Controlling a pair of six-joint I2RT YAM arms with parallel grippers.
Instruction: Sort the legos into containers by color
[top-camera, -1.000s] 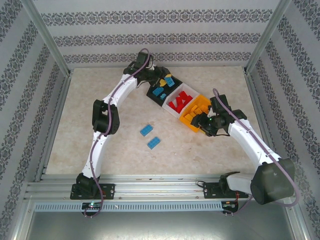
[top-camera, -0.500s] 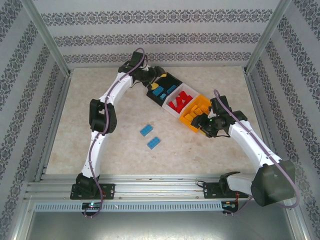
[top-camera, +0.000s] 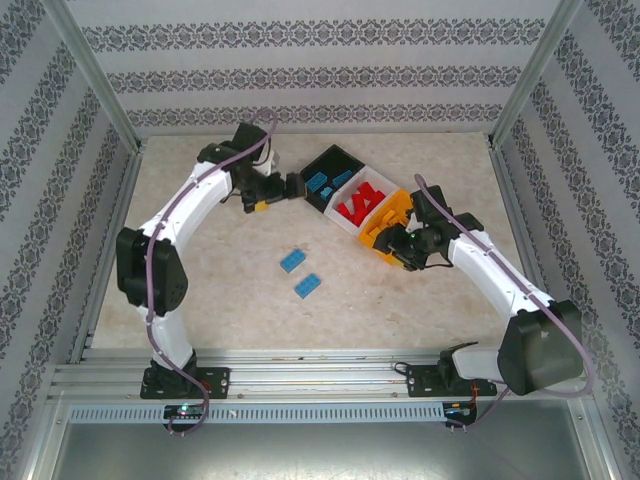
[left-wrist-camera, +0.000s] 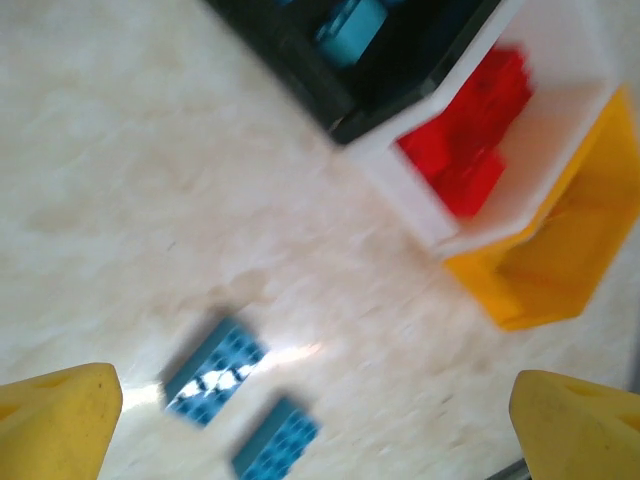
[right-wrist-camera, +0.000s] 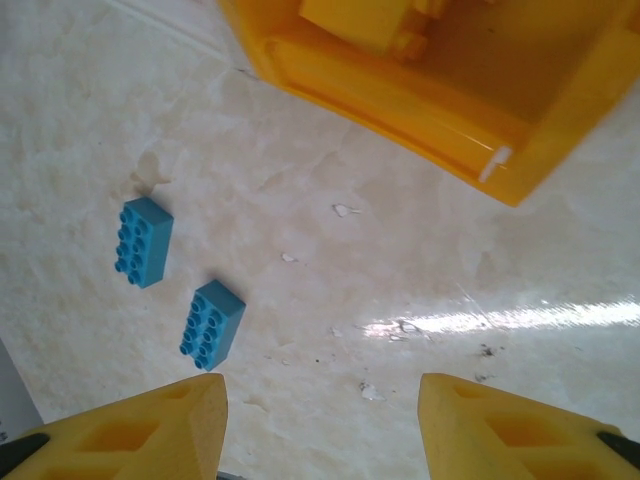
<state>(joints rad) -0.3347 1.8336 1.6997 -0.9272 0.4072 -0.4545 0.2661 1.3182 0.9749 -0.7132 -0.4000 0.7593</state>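
From above: three joined bins in a slanting row, the white bin (top-camera: 337, 213) in the middle with red legos (top-camera: 355, 208) inside. On its far-left side the black bin (top-camera: 331, 153), holding binned blue legos (top-camera: 321, 184); on its near-right side the orange bin (top-camera: 404, 202). Left hand (top-camera: 290, 187) just beside the black bin's outer end, away from the white bin. Right hand (top-camera: 388, 247) at the orange bin's near end. Two loose blue legos (top-camera: 292, 261) flat on the tabletop (top-camera: 400, 310), near-left of the white bin, well apart from both hands.

From the left wrist, blurred: left hand (left-wrist-camera: 310, 395) spread wide and gripping nothing, yellow fingertips (left-wrist-camera: 60, 420) in the lower corners. Loose blue legos (left-wrist-camera: 213, 370) between the fingertips and touching neither, down-left of the white bin (left-wrist-camera: 400, 195). Black bin (left-wrist-camera: 290, 60) and orange bin (left-wrist-camera: 550, 270) on either side of it.

From the right wrist: right hand (right-wrist-camera: 320, 400) partly spread, nothing between its yellow fingers (right-wrist-camera: 150, 425). Orange bin (right-wrist-camera: 400, 100), the white bin's neighbour, ahead with an orange lego (right-wrist-camera: 360, 20) inside. Loose blue legos (right-wrist-camera: 211, 324) ahead-left of the hand, clear of the fingers.
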